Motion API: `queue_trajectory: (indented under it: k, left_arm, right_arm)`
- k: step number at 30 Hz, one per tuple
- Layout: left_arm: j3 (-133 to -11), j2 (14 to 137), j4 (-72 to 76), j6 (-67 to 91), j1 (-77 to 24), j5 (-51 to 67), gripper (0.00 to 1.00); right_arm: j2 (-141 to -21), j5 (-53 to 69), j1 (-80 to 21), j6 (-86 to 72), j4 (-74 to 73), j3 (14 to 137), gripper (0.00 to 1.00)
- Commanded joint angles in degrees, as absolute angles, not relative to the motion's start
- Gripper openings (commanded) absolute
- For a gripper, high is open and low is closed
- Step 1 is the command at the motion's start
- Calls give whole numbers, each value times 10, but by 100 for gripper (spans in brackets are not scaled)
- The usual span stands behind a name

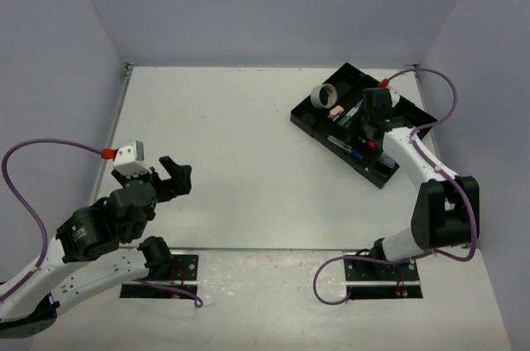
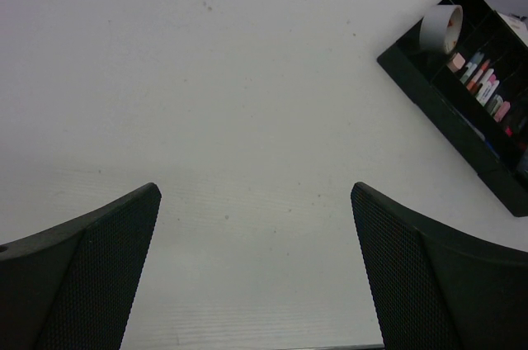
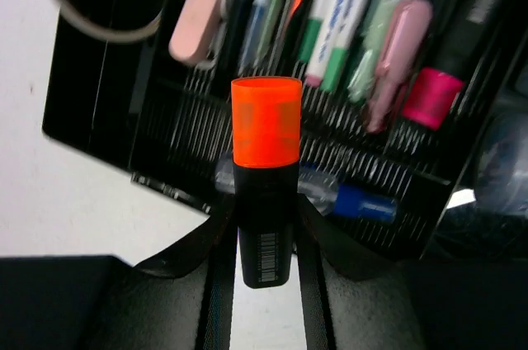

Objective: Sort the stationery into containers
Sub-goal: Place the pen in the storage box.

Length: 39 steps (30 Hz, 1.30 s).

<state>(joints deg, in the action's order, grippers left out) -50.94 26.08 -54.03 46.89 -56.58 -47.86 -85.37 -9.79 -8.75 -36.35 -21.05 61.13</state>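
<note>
My right gripper (image 3: 264, 244) is closed partway around a black plastic highlighter with an orange cap (image 3: 265, 160), with one dark finger on each side of its smooth body. The highlighter is long and round. It points straight out from my hand, orange cap first, toward the big flat black plastic tray (image 3: 87, 98), and I hold it above the tray's near edge. A small barcode sits on its black end. The tray has long rows with ribbed floors. Right past the cap, a blue-capped pen (image 3: 356, 202) lies sideways across one row. Farther on, side by side, lie a soft-looking pink eraser (image 3: 198, 21), green and white pens (image 3: 337, 16), a pink pen (image 3: 398, 61) and a black highlighter with a pink end (image 3: 436, 92). A grey tape ring (image 3: 99, 35) leans at the tray's far corner. My left gripper (image 2: 256, 193) is wide open and holds nothing, above the white table (image 2: 206, 78), well apart from the tray.
</note>
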Motion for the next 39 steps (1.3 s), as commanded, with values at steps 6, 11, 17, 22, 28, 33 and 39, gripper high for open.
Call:
queue_trajectory:
  k: [6,11,17,22,28,33,39]
  left_arm:
    - [-511,253,-520,459,-562,-483,100]
    - [-512,253,-521,460,-562,-484,100]
    - [-512,257,-519,457,-562,-482,100]
    - [-512,258,-519,458,-562,-482,100]
    - [-512,254,-519,456,-562,-482,100]
    - [-512,253,-519,457,-562,-483,100]
    - [-512,253,-519,458,-562,-484,100]
  right_arm:
    - [-942,-91,36,-402,-195,686,2]
    - [-955,-98,69,-401,-187,684,2]
    - [-993,-99,79,-414,-189,705,3]
    - [-997,-102,82,-418,-190,711,6]
    - [-997,-97,90,-411,-190,710,13]
    - [-1012,-98,93,-402,-203,722,17]
    - [-1007,-111,93,-395,-205,713,27]
